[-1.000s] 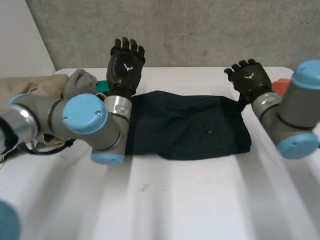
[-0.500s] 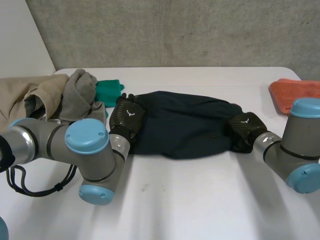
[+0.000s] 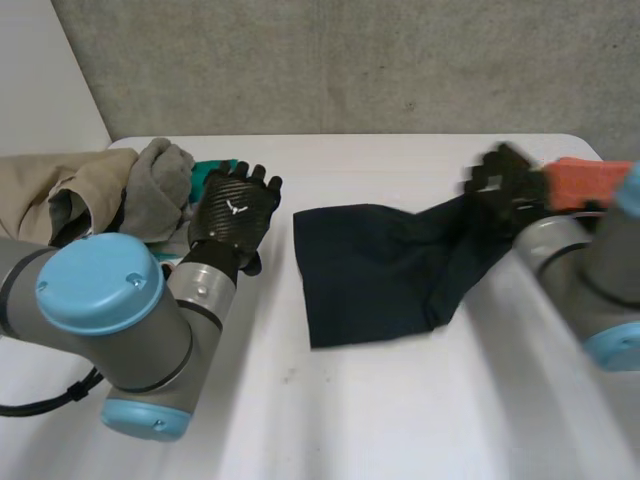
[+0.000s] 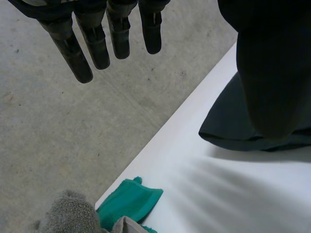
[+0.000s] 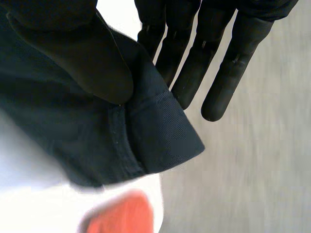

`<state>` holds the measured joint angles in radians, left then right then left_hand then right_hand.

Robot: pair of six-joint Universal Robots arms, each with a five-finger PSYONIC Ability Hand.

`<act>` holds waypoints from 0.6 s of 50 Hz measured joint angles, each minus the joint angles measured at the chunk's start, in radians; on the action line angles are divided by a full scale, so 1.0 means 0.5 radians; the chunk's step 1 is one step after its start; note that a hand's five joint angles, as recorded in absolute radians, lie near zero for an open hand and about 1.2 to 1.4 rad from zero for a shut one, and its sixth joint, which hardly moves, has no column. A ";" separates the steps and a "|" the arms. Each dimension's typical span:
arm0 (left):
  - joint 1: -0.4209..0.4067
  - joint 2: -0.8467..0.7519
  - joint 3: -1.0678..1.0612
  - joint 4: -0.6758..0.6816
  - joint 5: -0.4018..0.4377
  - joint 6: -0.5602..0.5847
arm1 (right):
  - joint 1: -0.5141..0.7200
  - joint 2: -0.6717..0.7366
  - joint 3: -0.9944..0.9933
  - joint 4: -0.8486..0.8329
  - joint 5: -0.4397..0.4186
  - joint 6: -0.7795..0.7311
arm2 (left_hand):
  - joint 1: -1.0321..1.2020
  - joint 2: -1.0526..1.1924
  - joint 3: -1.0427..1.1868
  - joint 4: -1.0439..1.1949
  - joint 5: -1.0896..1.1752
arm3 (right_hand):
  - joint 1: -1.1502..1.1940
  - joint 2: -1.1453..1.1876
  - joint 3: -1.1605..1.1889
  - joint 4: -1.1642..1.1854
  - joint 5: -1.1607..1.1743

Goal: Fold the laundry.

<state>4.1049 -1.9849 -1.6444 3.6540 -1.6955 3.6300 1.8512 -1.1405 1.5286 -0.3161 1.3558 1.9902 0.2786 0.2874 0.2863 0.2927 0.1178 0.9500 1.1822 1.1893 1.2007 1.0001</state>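
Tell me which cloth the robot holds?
The dark blue cloth, pinched in the right hand; the tan cloth, grey cloth, green cloth and orange cloth lie untouched.

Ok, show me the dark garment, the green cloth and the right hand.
dark garment (image 3: 365,270), head view, on its flat middle part.
green cloth (image 4: 129,201), left wrist view, on the middle of the cloth.
right hand (image 5: 82,63), right wrist view, on its thumb, which pinches the garment's hem.

Right hand (image 3: 505,180) blurred in head view. Orange cloth (image 3: 585,180) far right: partly hidden behind right arm, cut off by edge. Green cloth (image 3: 205,172) mostly hidden behind left hand (image 3: 235,212). Beige cloth (image 3: 60,190) cut off at far left edge.
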 measured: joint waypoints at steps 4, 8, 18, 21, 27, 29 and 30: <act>0.002 0.061 -0.053 0.000 -0.001 -0.031 | 0.254 0.146 -0.044 -0.137 -0.335 -0.205 | 0.000 0.000 0.000 0.000 0.000 | 0.000 0.000 0.000 0.000 0.001; 0.010 0.114 -0.078 0.001 -0.004 -0.038 | 0.440 0.327 -0.089 -0.222 -0.717 -0.301 | 0.000 0.000 0.000 0.000 0.000 | 0.000 0.000 0.000 0.000 0.001; 0.073 0.191 -0.065 0.011 -0.025 -0.036 | 0.662 0.546 -0.169 -0.241 -1.033 -0.250 | 0.000 0.000 0.000 0.000 0.000 | -1.330 -1.735 -1.715 -1.730 -1.689; 0.089 0.195 -0.034 0.019 -0.045 -0.037 | 0.641 0.460 -0.125 -0.230 -1.005 -0.094 | 0.000 0.000 0.000 0.000 0.000 | -1.434 -1.935 -1.949 -1.964 -1.883; 0.083 0.176 0.103 0.030 -0.065 -0.064 | 0.501 0.111 0.006 -0.220 -0.864 0.727 | -0.007 -0.004 -0.005 -0.010 -0.008 | -1.434 -1.935 -1.952 -1.976 -1.896; 0.075 0.161 0.152 0.030 -0.064 -0.082 | 0.457 0.044 0.020 -0.214 -0.804 0.972 | -0.006 -0.004 -0.005 -0.010 -0.008 | -1.435 -1.935 -1.952 -1.976 -1.896; 0.067 0.145 0.186 0.029 -0.064 -0.099 | 0.422 0.003 0.025 -0.206 -0.754 1.144 | -0.006 -0.004 -0.005 -0.010 -0.008 | -1.435 -1.935 -1.952 -1.976 -1.896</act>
<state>4.1385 -1.9123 -1.5516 3.6685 -1.7273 3.5807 2.0622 -1.1392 1.5410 -0.4192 0.9787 2.5620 0.2754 0.2854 0.2839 0.2879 0.1138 0.2326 0.2147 0.2132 0.2125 0.0522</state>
